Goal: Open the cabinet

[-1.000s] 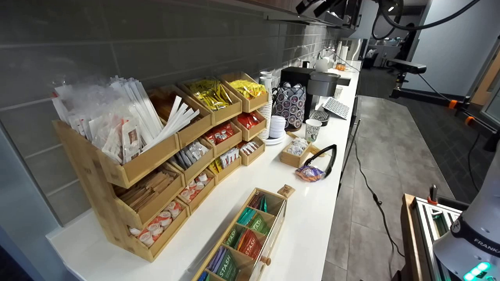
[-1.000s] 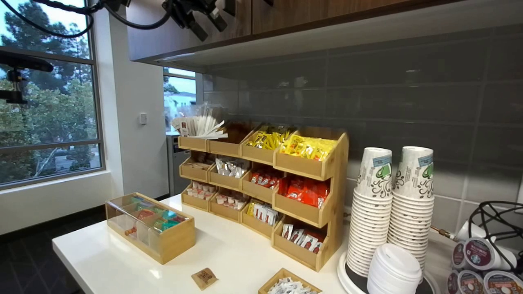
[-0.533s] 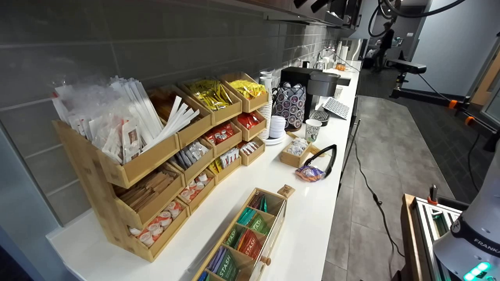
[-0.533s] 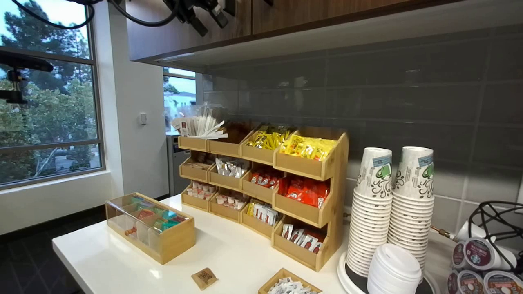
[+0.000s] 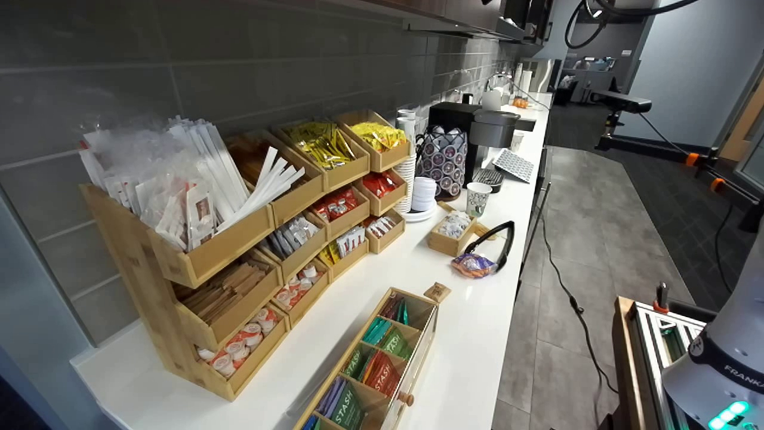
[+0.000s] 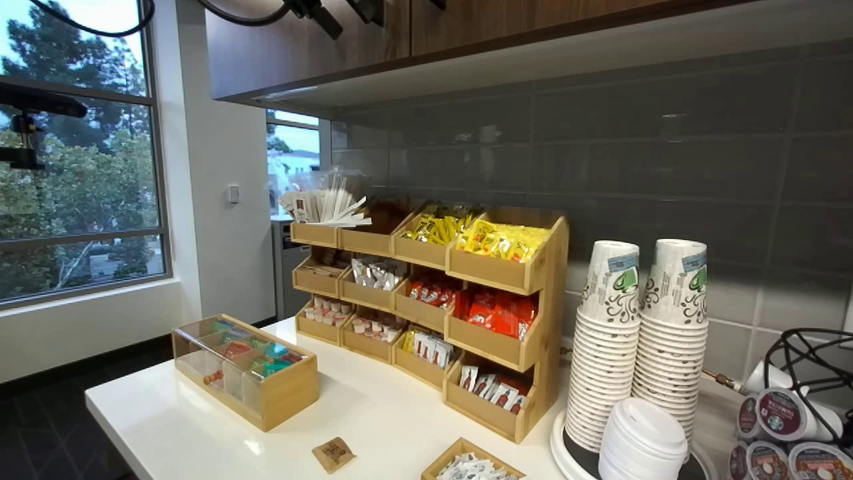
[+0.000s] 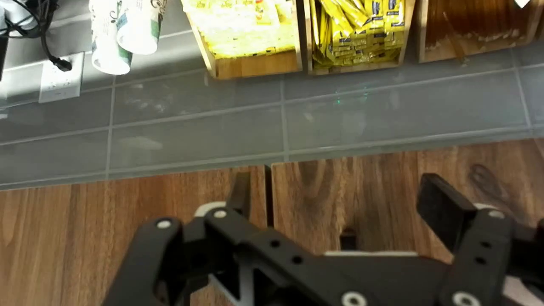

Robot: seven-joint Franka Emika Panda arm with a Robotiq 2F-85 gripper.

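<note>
Claw, 1: spread, nothing gripped. Cabinet, 2 closed wooden doors showing: straight ahead of claw. Dark piece, probably handle: within claw's span in wrist view, depth unclear; long axis apparently along door seam, across claw's closing line.

The cabinet is brown with dark lines, the fingers are black, the cups white with black swirls.

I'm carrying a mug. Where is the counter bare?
The white counter is bare between the tea box and the tiered rack, and from the box's knob out to the edge. Crowded: around the cup stacks, lids and coffee pods.
</note>
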